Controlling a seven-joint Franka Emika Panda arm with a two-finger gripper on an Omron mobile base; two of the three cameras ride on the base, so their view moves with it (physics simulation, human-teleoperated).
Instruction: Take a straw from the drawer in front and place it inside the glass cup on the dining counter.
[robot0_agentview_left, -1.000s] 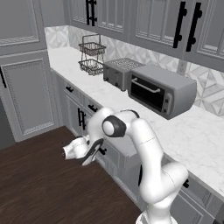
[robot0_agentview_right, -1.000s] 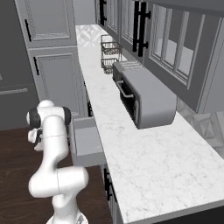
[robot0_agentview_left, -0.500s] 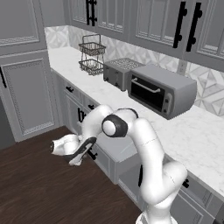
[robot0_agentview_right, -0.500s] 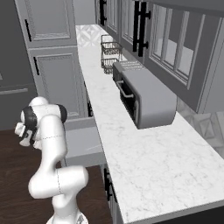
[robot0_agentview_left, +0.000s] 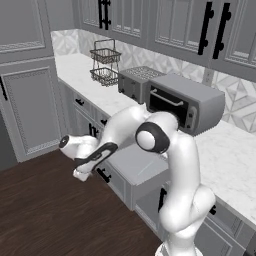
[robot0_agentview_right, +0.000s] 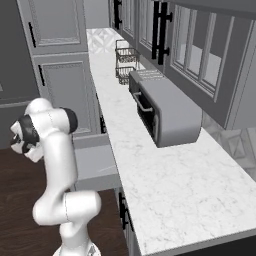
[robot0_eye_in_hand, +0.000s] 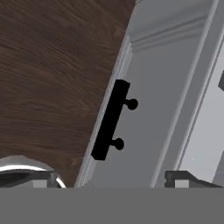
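Note:
The grey drawer (robot0_agentview_left: 136, 169) stands pulled out from under the wall counter, also seen from the other side as the drawer (robot0_agentview_right: 95, 162). Its short black bar handle (robot0_agentview_left: 103, 175) faces the floor side. In the hand view the drawer's front panel (robot0_eye_in_hand: 148, 109) and handle (robot0_eye_in_hand: 110, 120) lie just ahead of my fingertips (robot0_eye_in_hand: 43, 178). My gripper (robot0_eye_in_hand: 111, 178) is open and holds nothing, a little off the handle. It hangs low over the floor, as the gripper (robot0_agentview_left: 84, 172) left of the drawer front and the gripper (robot0_agentview_right: 17, 145). The straw is hidden; the glass cup and dining counter are out of view.
On the marble wall counter (robot0_agentview_left: 235, 155) stand a toaster oven (robot0_agentview_left: 187, 102), a toaster (robot0_agentview_left: 134, 82) and a wire basket (robot0_agentview_left: 105, 65). A tall grey cabinet (robot0_agentview_left: 30, 110) closes the left end. Dark wood floor (robot0_agentview_left: 45, 210) spreads in front.
My hand has drawn back from the drawer front, leftward and out over the floor, and no longer touches the handle. The drawer stays pulled out.

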